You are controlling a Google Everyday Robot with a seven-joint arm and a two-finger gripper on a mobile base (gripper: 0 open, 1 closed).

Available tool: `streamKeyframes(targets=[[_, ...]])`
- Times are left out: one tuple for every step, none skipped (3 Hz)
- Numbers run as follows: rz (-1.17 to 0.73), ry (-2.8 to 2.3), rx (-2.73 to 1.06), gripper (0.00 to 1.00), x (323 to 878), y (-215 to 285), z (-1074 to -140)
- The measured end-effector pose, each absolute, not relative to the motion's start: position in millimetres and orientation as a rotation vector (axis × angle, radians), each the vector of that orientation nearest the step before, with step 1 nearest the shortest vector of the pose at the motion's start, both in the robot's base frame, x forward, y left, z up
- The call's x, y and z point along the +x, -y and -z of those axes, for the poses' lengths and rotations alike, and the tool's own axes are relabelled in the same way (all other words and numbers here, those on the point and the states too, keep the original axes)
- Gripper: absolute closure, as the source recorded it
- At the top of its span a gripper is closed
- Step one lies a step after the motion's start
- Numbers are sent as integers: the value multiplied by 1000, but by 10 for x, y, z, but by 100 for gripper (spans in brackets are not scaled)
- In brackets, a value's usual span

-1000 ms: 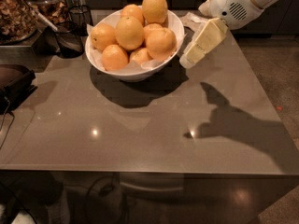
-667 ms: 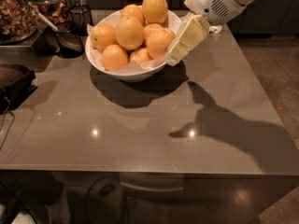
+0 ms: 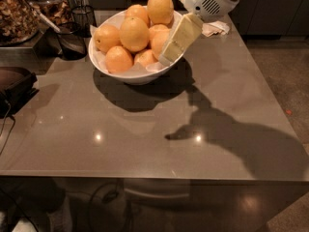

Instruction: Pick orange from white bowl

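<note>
Gripper (image 3: 168,58) at right rim of bowl (image 3: 135,77), tip beside oranges (image 3: 134,33) heaped inside (open), risk is a sideways nudge toppling the loose pile, top orange (image 3: 160,6) rolling out onto table (image 3: 145,139)

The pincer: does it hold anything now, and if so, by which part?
No, it holds nothing. The pincer reaches over the rim into the white bowl, right beside the oranges, but no orange is visibly enclosed.
</note>
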State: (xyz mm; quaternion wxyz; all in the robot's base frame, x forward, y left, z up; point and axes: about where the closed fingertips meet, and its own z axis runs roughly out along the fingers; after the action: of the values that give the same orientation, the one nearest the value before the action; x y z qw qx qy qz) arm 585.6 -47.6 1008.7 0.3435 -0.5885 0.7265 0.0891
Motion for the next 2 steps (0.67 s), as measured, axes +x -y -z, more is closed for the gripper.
streamKeyframes(targets=[[-247, -1916, -1502, 0, 5903, 450, -10013], [-273, -1917, -1479, 0, 6102, 232, -9991]])
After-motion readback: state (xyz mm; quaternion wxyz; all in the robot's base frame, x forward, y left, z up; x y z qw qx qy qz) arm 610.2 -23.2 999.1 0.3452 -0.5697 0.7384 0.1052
